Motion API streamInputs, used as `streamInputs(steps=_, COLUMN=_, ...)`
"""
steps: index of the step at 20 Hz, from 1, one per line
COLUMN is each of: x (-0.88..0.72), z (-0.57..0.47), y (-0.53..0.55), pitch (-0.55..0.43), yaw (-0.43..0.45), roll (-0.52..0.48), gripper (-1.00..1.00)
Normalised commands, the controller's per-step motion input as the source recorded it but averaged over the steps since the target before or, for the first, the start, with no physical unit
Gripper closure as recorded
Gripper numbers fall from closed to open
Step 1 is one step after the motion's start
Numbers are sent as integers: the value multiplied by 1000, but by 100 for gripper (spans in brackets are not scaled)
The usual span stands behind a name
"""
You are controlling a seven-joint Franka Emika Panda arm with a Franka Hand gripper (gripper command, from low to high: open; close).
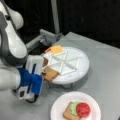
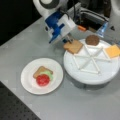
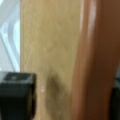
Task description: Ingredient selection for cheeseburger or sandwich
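Note:
My gripper (image 2: 67, 41) is closing on a brown bread slice (image 2: 73, 46) at the rim of the white divided tray (image 2: 87, 77). The slice (image 1: 50, 74) sits tilted, partly over the tray's edge. In the wrist view the bread (image 3: 50, 50) fills the frame, with a black finger (image 3: 17, 95) beside it. On the tray lie a dark round patty (image 2: 92, 40) and a yellow cheese square (image 2: 112, 51). The white plate (image 2: 27, 75) carries the sandwich: a bread slice (image 2: 40, 70), green lettuce (image 2: 48, 74) and a red tomato disc (image 2: 43, 80) on top.
A metal post (image 1: 55, 17) and a bracket (image 1: 46, 37) stand behind the tray. A small orange part (image 2: 81, 28) sits near the bracket. A dark perforated board (image 2: 15, 107) borders the grey table at a front view's bottom left.

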Motion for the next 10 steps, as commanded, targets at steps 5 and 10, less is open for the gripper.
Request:
streamInputs(steps=5, x=39, z=81, y=103, pitch=37, yaw=-135, roll=34, gripper=100)
streamInputs(steps=10, x=45, z=42, y=98, pitch=53, yaw=-132, roll=23, gripper=100)
